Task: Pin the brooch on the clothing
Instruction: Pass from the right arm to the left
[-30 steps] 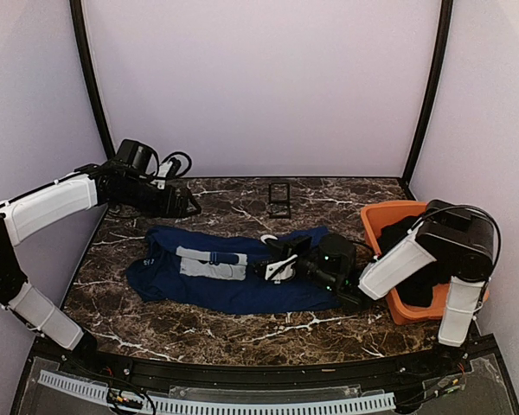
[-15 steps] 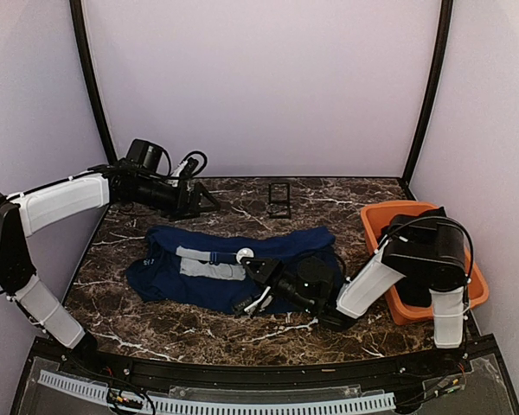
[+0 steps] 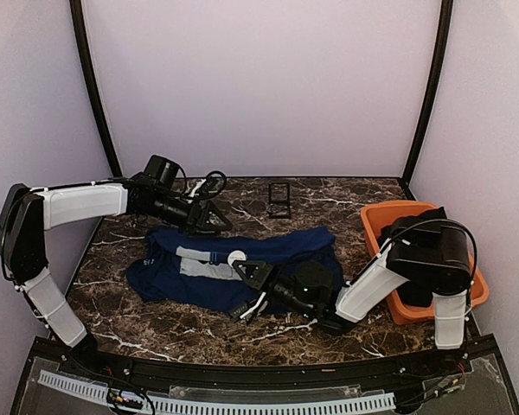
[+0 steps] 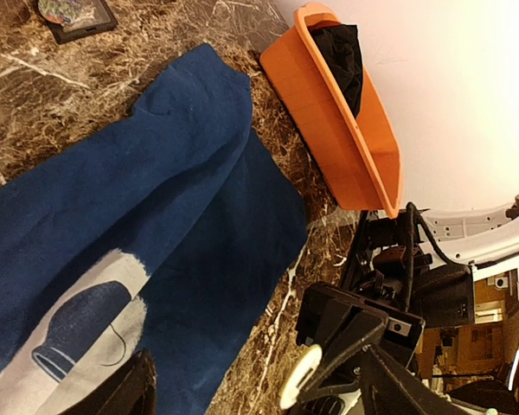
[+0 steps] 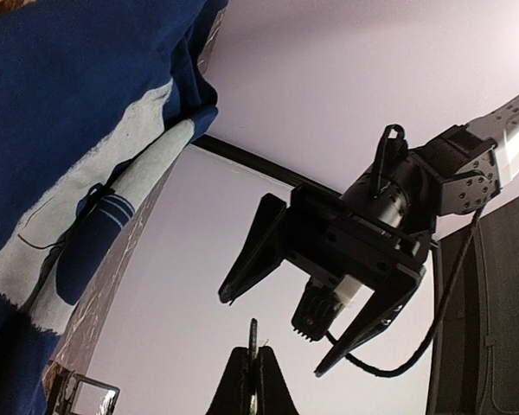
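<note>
The navy T-shirt [image 3: 199, 285] lies flat mid-table, its grey-white print [image 3: 209, 266] towards the left; it also shows in the left wrist view [image 4: 156, 216]. My right gripper [image 3: 241, 264] is shut on the brooch [image 3: 237, 258], a small disc with its white back showing, and holds it well above the shirt near the print. In the right wrist view the brooch [image 5: 253, 333] sticks out edge-on from my closed fingers [image 5: 242, 380]. My left gripper [image 3: 218, 226] is open and empty, hovering at the shirt's far edge and facing the brooch [image 4: 300, 376].
An orange bin [image 3: 376, 226] holding a black garment [image 4: 342, 52] stands at the right. A small black hinged case [image 3: 279, 199] lies at the back centre. The booth walls close in the back and sides.
My right gripper has carried the brooch leftward over the shirt to near the print. My left arm has swung right and nearer, towards the brooch.
</note>
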You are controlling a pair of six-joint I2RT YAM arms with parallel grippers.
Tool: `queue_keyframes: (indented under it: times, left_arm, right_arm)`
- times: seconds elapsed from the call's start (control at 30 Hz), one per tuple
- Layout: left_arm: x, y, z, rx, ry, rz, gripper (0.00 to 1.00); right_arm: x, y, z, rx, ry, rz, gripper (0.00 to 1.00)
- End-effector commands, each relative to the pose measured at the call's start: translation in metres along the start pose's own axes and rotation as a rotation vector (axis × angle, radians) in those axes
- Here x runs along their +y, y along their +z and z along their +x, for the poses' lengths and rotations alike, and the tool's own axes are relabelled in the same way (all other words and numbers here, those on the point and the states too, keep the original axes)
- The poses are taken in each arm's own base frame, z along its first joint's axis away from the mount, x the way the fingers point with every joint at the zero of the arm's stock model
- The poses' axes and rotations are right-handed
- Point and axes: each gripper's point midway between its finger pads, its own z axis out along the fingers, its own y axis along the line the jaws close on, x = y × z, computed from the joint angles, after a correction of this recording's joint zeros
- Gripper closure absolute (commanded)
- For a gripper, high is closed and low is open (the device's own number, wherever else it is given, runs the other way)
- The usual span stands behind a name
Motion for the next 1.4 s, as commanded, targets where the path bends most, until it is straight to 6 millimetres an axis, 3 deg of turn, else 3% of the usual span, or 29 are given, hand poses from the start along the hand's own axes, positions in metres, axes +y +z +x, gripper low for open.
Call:
queue_keyframes:
  times: [0.0, 0.2, 0.4, 0.83, 1.37]
  left_arm:
    - [-0.017, 0.009, 0.016, 0.063, 0.008, 0.096, 0.21]
    - [-0.025, 0.010, 0.030, 0.093, 0.006, 0.139, 0.34]
    - [-0.047, 0.010, 0.038, 0.092, -0.001, 0.283, 0.49]
    - [-0.075, -0.003, 0.035, 0.044, 0.019, 0.415, 0.48]
    - [-0.056, 0.006, 0.052, 0.097, -0.012, 0.343, 0.52]
  right_arm:
    - [-0.117, -0.030, 0.036, 0.128, 0.081, 0.438, 1.00]
    - [-0.131, -0.037, 0.034, 0.105, 0.102, 0.474, 1.00]
    - [-0.129, -0.036, 0.032, 0.097, 0.124, 0.470, 1.00]
    - [-0.131, -0.037, 0.037, 0.100, 0.172, 0.474, 1.00]
    - [-0.137, -0.035, 0.037, 0.098, 0.171, 0.492, 1.00]
